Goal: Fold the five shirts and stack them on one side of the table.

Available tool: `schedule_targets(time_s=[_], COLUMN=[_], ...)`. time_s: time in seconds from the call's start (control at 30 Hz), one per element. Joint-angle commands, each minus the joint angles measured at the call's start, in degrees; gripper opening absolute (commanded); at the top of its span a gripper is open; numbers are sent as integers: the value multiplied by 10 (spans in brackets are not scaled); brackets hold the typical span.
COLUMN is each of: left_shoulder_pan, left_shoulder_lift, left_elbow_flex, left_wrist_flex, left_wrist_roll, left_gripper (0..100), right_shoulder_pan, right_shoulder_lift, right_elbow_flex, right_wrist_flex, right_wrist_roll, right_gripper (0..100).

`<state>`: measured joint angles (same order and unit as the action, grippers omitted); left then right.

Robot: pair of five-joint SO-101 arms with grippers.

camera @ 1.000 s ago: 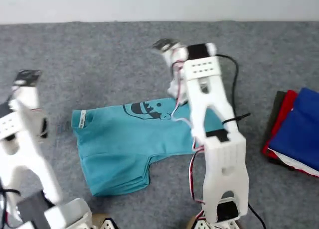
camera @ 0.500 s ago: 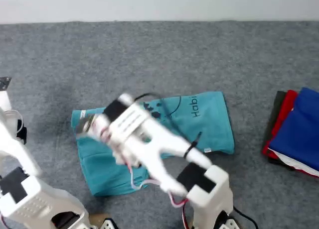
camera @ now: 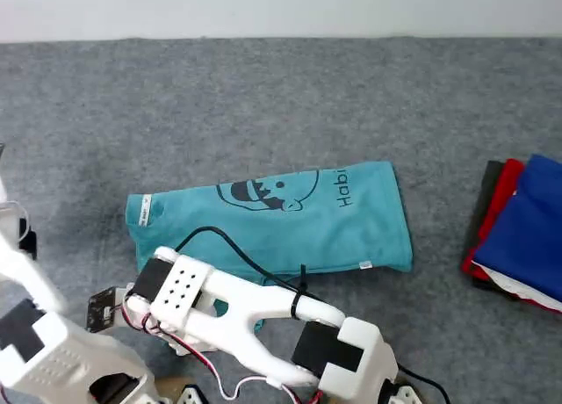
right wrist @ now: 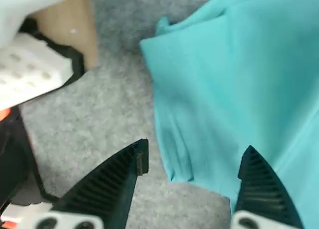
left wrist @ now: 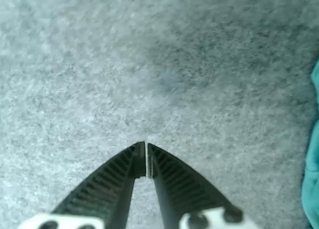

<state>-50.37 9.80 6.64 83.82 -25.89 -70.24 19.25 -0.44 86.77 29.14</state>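
I see the teal shirt (camera: 272, 220) lying flat in the middle of the grey table (camera: 263, 97). Its print faces up and its collar tag is at the left end. It lies as a long band, with its near-left part under the right arm (camera: 237, 307), which stretches low from the near edge across that corner.

Right gripper (right wrist: 194, 154): jaws spread wide, nothing between them. One finger (right wrist: 124, 169) is over bare table and the other is over the shirt (right wrist: 239, 64), so they straddle its bunched, folded edge.

Left gripper (left wrist: 145, 148): jaws closed tip to tip and holding nothing. It points down at bare table, with a strip of the shirt (left wrist: 313, 154) at the side. The left arm (camera: 35, 334) stands at the table's left edge, apart from the shirt.

A stack (camera: 518, 228) of folded shirts sits at the right side, well apart from the teal one. Blue is on top, with red, a dark one and a white edge below.
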Motion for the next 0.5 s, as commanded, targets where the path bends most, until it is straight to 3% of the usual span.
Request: schedule_targets(time_s=[0.0, 0.3, 0.47], left_shoulder_pan=[-18, -30, -30], left_shoulder_lift=[-4, -4, -4], left_elbow_flex=[-21, -21, -21], left_wrist_flex=[8, 7, 7], left_wrist_roll=[-20, -32, -32], left_gripper=[15, 15, 15], right_shoulder_pan=[-11, -17, -14], right_shoulder_lift=[-1, 103, 163], right_elbow_flex=[-1, -24, -71], right_wrist_flex=[-22, -31, -14], right_wrist_roll=[4, 5, 6], right_gripper=[293, 275, 92])
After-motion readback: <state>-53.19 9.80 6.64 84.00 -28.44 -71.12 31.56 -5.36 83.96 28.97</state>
